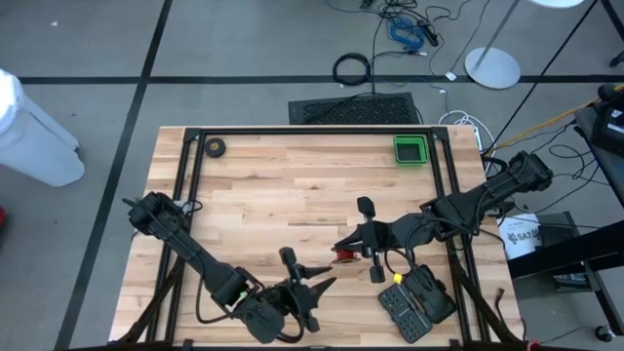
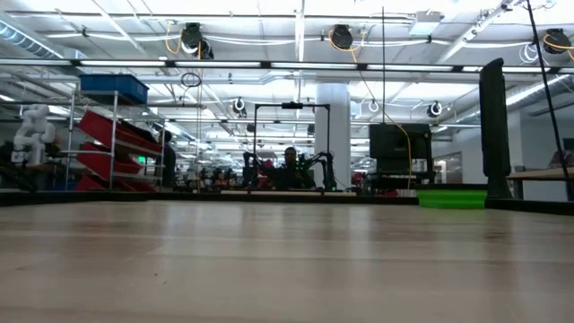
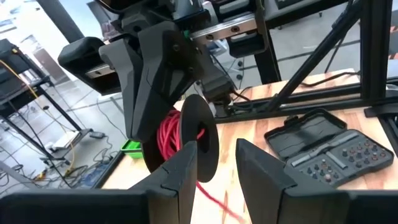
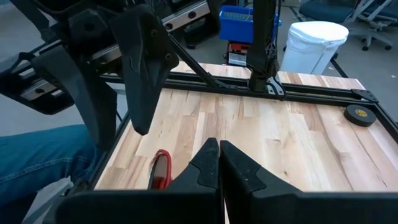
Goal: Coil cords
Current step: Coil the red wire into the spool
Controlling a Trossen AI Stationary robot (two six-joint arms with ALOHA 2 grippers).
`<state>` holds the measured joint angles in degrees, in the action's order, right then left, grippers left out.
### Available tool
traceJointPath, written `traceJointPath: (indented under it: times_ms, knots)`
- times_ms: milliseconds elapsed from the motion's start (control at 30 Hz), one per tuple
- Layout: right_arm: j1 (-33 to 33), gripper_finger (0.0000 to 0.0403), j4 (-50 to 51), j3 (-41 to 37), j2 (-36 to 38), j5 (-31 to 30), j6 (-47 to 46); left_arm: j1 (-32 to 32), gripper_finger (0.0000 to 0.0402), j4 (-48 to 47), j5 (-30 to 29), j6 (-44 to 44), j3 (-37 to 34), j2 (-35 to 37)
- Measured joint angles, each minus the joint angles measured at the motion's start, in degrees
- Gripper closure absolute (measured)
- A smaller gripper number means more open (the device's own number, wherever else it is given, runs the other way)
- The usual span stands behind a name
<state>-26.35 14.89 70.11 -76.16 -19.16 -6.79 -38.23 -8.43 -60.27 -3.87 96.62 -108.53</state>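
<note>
**Two grippers meet over a red cord near the front edge**

Two dark arms show in the high view. The right gripper (image 1: 343, 248) sits near the front edge of the wooden worktop (image 1: 292, 185), about the middle, pinched tight with the red cord (image 1: 343, 256) at its tip. The left gripper (image 1: 314, 276) is close beside it, nearer the front edge. A green tray (image 1: 410, 150) rests at the far right corner, a small black roll (image 1: 214, 148) at the far left corner, and an open tool case (image 1: 416, 302) at the front right.

The low view shows bare wood, the green tray and an upright black part at the right, and the room behind.

The left wrist view shows much more. The black reel (image 3: 202, 142) stands on its edge, its flat face turned sideways, with the red cord wound beside it. One loose strand runs down onto the wood. The left fingers (image 3: 180, 174) stand partly apart and hold nothing.

The right wrist view shows its fingers (image 4: 205, 165) shut together. The cord's red loop stands upright just beside them, but whether they grip it I cannot tell.
</note>
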Motion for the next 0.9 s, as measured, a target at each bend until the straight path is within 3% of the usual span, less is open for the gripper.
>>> traceJointPath:
  times_ms: [900]
  knots:
    - [0.0,0.0403,0.0,0.0,0.0,0.0,0.0,3.3,0.0283,0.0,3.2,0.6,-0.3,0.0]
